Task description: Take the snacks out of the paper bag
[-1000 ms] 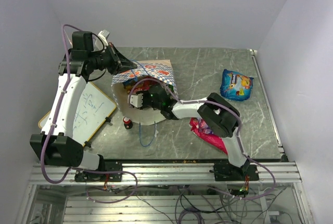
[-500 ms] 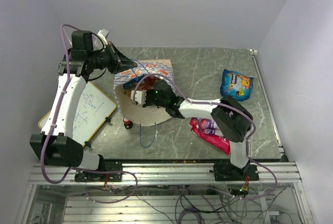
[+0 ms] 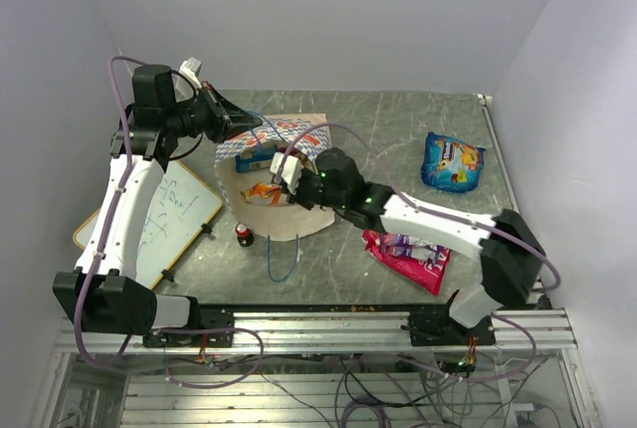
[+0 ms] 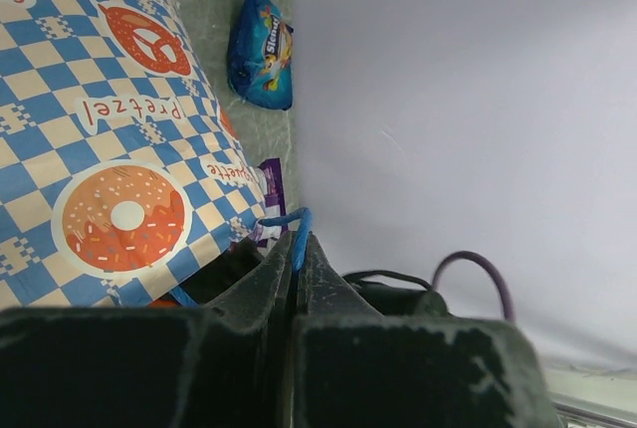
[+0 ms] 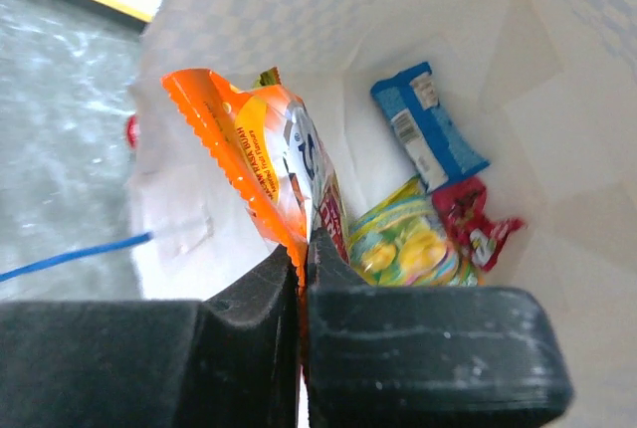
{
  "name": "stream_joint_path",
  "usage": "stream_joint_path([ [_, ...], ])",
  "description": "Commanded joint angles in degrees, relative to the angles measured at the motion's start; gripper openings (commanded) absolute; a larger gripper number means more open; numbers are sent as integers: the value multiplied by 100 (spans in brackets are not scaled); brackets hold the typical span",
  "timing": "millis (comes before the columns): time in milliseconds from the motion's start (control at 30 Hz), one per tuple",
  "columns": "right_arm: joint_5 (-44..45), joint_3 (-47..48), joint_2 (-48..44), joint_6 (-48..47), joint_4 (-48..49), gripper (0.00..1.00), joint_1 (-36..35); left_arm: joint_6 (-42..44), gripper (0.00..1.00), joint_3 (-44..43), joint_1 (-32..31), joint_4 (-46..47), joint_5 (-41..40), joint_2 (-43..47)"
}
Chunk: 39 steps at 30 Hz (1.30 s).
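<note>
Orange packet [image 5: 249,149]: withdrawal underway. Right gripper [image 5: 304,249] is clenching its edge at the paper bag [image 5: 328,10] mouth; left gripper [image 4: 297,249] is pinching the handle [image 4: 289,221]. Next: pulling clear toward 4 o'clock.

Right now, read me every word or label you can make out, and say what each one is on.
"Pretzel": on the paper bag, printed beside a pretzel drawing.
Other words on the paper bag: cut off, unreadable.
On the blue snack packet: a white brand word, too blurred to read.
On the orange snack packet: fine print, too small to read.
On the whiteboard: handwriting, too small to read.
</note>
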<state>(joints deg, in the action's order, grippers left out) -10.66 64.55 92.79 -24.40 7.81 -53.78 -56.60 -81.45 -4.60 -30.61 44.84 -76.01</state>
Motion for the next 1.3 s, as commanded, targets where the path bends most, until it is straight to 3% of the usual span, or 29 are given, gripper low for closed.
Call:
stream_joint_path([
  [0, 180, -45, -1076, 957, -1116, 0, -19, -222, 7, 67, -6, 486, -85, 75],
  [267, -86, 272, -2657, 1136, -3774, 0, -19, -191, 7, 250, -6, 626, -200, 132],
  [433, 59, 509, -3465, 1713, -4695, 0, -20, -249, 7, 488, -6, 723, -283, 331],
  [533, 785, 607, -3880, 2233, -5006, 0, -25, -225, 7, 590, -6, 693, -317, 409],
  [633, 2356, 891, -3909, 3163, -5482, 0, -25, -205, 7, 670, -6, 656, -385, 506],
  [700, 2982, 1084, -3825, 3229, -5749, 0, -25, -231, 7, 729, -6, 676, -417, 556],
  [967, 5965, 1171, -3547, 2742, -5021, 0, 96, -193, 7, 691, -6, 527, -539, 754],
  [1100, 5892, 1189, -2898, 2119, -4552, 0, 909, -290, 7, 763, -6, 660, -555, 852],
  [1267, 5452, 1347, -1950, 2246, -4144, 0, 2366, -463, 7, 857, -6, 957, -613, 933],
])
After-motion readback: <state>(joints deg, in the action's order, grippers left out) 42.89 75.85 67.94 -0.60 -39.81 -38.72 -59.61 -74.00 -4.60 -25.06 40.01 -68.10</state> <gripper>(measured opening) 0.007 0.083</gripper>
